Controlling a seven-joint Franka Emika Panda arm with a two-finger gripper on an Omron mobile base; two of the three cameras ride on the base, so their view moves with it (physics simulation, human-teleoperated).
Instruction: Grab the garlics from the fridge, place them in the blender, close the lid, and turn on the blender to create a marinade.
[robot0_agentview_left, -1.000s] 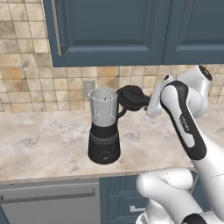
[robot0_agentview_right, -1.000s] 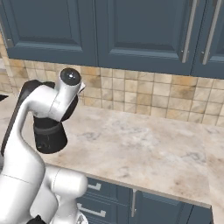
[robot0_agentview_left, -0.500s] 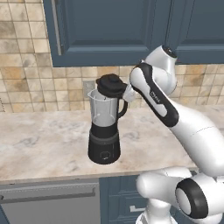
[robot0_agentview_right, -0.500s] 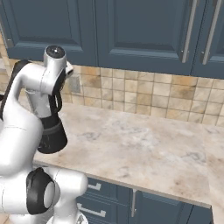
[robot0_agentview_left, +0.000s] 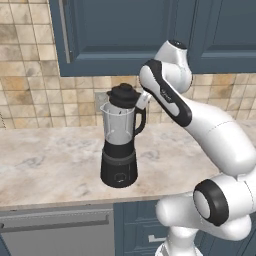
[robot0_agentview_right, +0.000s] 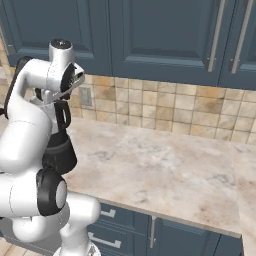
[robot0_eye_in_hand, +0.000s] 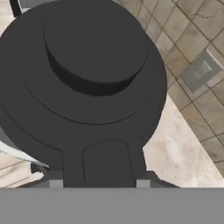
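Observation:
The blender (robot0_agentview_left: 119, 169) stands on the marble counter, a black base with a front dial and a clear jar (robot0_agentview_left: 119, 126) above it. The black domed lid (robot0_agentview_left: 123, 95) is held just above the jar's mouth. My gripper (robot0_agentview_left: 142, 100) reaches in from the right and is shut on the lid's side tab. In the hand view the lid (robot0_eye_in_hand: 92, 65) is close up and its tab (robot0_eye_in_hand: 107, 159) runs down between my fingertips (robot0_eye_in_hand: 142, 182). In the right base view my arm covers most of the blender (robot0_agentview_right: 60, 156). The garlics are hidden and the fridge is out of view.
Blue wall cabinets (robot0_agentview_left: 120, 35) hang low above the blender. A tiled backsplash with a wall outlet (robot0_eye_in_hand: 200, 72) stands just behind it. The counter (robot0_agentview_right: 165, 170) stretches to the right. A grey dishwasher front (robot0_agentview_left: 55, 232) sits below the counter edge.
The arm swung the lid left, from beside the jar's handle to just above the jar's mouth, and it is now held there. The blender has not moved.

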